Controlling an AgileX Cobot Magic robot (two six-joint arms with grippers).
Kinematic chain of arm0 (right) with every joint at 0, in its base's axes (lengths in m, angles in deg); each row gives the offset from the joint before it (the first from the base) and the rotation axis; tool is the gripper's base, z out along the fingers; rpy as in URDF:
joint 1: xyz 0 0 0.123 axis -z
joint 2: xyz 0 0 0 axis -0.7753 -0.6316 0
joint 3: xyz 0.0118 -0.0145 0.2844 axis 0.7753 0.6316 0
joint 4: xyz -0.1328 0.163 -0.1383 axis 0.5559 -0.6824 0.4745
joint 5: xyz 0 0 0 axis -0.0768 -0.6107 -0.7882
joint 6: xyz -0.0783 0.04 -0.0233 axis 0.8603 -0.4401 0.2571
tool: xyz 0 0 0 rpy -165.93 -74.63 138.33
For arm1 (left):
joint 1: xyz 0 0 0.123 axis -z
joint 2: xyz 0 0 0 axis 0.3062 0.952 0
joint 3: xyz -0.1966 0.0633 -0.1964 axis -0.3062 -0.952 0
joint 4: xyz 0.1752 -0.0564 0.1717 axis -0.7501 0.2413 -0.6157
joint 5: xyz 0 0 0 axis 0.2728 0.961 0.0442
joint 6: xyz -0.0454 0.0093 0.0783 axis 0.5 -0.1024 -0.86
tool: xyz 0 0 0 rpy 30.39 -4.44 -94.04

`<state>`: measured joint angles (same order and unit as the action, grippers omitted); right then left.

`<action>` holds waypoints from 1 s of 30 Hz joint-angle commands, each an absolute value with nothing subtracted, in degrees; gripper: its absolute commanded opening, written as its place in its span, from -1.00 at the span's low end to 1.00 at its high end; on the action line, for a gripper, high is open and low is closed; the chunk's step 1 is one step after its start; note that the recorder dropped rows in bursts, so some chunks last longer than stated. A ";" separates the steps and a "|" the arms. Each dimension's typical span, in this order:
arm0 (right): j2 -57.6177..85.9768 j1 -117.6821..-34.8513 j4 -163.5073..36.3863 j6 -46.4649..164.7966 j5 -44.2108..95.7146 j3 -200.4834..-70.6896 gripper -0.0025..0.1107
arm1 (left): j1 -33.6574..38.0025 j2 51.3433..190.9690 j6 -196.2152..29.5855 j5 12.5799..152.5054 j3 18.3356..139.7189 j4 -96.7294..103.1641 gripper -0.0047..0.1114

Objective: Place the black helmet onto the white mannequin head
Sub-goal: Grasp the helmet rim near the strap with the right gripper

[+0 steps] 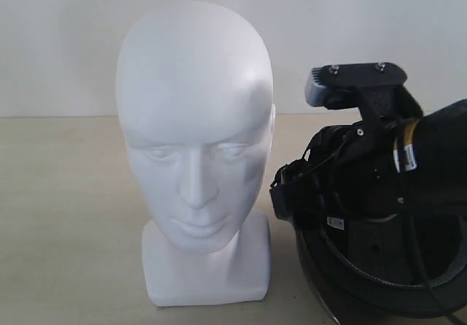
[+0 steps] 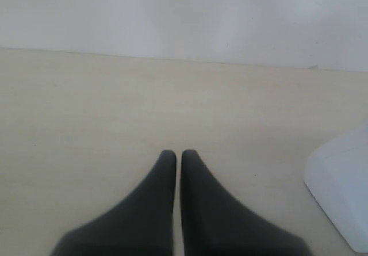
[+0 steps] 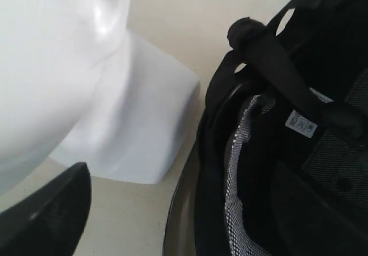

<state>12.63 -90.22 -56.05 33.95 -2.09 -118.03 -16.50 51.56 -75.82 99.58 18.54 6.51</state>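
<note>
- Right arm comes in from the right edge of the exterior view, forearm roughly level, wrist tipped down toward the table, wrist camera bracket (image 1: 357, 84) on top.
- Right gripper (image 1: 290, 193) sits low, just over the near rim of the black helmet (image 1: 379, 285), between the helmet and the white mannequin head (image 1: 195, 142).
- Right gripper fingers spread wide, nothing held: in the right wrist view one dark finger (image 3: 49, 216) stands outside the helmet shell with bare table showing between the two.
- The second right finger can't be picked out, lost against the dark helmet lining.
- Left gripper (image 2: 174, 155): both fingers pressed together, only a hairline slit between them, holding nothing, over bare table (image 2: 115, 106).
- Left arm not seen in the exterior view; the left wrist view catches only a white corner of the mannequin base (image 2: 342, 198) off to one side.
- Black helmet lies on the table, opening up, just beside the mannequin base on the exterior view's right; not on the head.
- Right wrist view looks into the helmet (image 3: 270, 169): padded lining, grey mesh edge (image 3: 234, 169), chin strap (image 3: 270, 57) draped across, small white label (image 3: 301, 123) with unreadable print.
- Mannequin head stands upright on its squarish base, facing the exterior camera, bare.
- Helmet cut off by the right and bottom edges of the exterior view, top half covered by the arm; visor only a dim curved edge.
- Whether gripper parts touch the helmet rim: can't tell.
</note>
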 commanded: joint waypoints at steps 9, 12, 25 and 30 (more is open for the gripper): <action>3.57 -89.70 -52.24 28.22 2.07 -117.98 0.50 | -16.62 51.34 -75.92 99.52 18.34 7.04 -0.84; 2.25 -88.55 -49.06 25.78 2.33 -117.98 0.50 | -16.62 51.34 -75.92 99.52 18.34 7.04 -0.84; -4.52 -87.34 -44.56 19.34 8.28 -120.29 0.50 | -16.62 51.34 -75.92 99.52 18.34 7.04 -0.84; -7.32 -87.34 -44.45 18.50 7.87 -121.13 0.49 | -16.62 51.34 -75.92 99.52 18.34 7.04 -0.84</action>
